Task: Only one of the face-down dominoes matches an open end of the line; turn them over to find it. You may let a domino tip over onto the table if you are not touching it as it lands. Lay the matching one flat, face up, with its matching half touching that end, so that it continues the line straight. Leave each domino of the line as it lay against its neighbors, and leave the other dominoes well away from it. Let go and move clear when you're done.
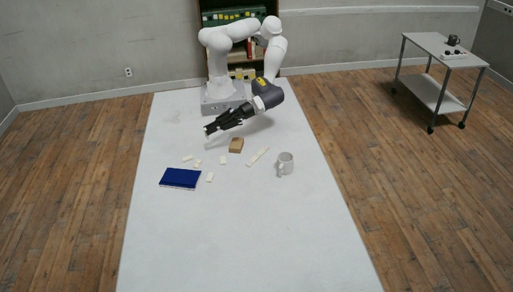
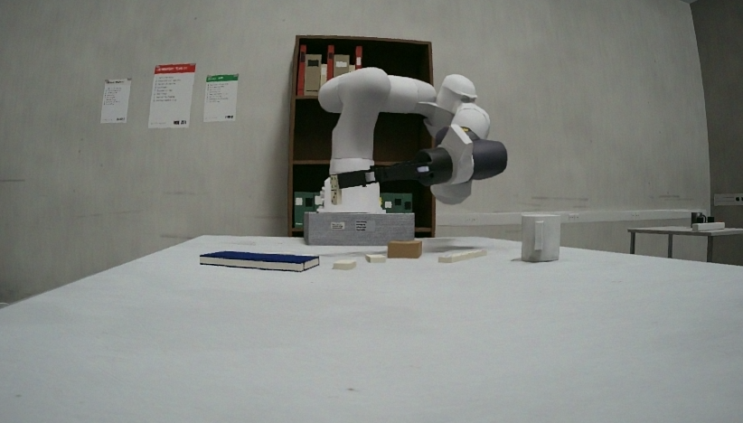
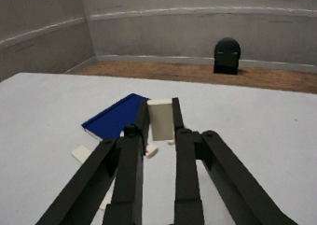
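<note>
Table (image 1: pixel 241 236) (image 2: pixel 350 342) (image 3: pixel 252 126) is lying under everything, and from the top view the arm (image 1: pixel 248 27) (image 2: pixel 362 95) is holding its gripper (image 1: pixel 206 129) (image 2: pixel 336 179) (image 3: pixel 160 109) above it. The book (image 1: pixel 180 178) (image 2: pixel 257 259) (image 3: pixel 114 119) is resting toward 7 o'clock from the jaws, the mug (image 1: pixel 284 163) (image 2: pixel 540 238) toward 4. The line (image 1: pixel 258 156) (image 2: pixel 462 256) is also lying toward 4, nearer than the mug, its long axis running from between 1 and 2 to between 7 and 8. The block (image 1: pixel 236 145) (image 2: pixel 404 249) is sitting between jaws and line, so a low carry would be risking a knock.

The jaws are gripping one domino (image 1: pixel 205 131) (image 2: pixel 334 191) (image 3: pixel 161 121) well off the table. It is standing roughly on end, its pips facing the exterior view and its blank back facing the wrist view; I am not managing to read a match. Three blanks are lying face down, and a red-pipped tile (image 1: pixel 197 163) (image 3: pixel 151 149) is showing its face toward 6 to 7 o'clock.

If the held one is matching, the coming move is probably asking for a swing toward 4, the long axis tipping from upright to flat and turning onto the line's own slant, matching half inward
</note>
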### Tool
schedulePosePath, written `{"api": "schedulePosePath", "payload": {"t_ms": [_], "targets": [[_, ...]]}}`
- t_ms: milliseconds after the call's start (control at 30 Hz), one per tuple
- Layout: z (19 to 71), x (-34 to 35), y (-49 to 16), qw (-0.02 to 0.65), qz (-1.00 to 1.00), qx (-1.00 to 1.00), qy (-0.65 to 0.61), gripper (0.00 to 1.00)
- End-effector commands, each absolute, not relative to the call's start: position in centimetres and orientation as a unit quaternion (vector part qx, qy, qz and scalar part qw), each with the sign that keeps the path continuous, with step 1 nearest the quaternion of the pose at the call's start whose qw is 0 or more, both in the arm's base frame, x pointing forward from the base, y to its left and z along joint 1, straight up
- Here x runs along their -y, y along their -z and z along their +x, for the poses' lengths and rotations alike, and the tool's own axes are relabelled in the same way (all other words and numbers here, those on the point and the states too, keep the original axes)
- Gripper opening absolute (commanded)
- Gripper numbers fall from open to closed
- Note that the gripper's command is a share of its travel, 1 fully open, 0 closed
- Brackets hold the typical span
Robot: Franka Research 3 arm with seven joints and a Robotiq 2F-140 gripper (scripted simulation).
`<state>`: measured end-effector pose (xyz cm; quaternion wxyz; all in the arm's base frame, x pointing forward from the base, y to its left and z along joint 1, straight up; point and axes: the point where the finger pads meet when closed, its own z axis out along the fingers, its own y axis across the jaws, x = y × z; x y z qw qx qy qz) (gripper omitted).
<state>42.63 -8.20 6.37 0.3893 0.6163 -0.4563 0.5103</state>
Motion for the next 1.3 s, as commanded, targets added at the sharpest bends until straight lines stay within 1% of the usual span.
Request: {"api": "schedulePosePath", "payload": {"t_ms": [0,533,1267], "targets": [[42.5,8.2,-6.3,0.386,0.611,0.462,-0.513,0.23],[42.5,8.2,-4.9,0.387,0.613,0.462,-0.511,0.23],[42.6,8.1,0.7,0.387,0.613,0.462,-0.511,0.23]]}}
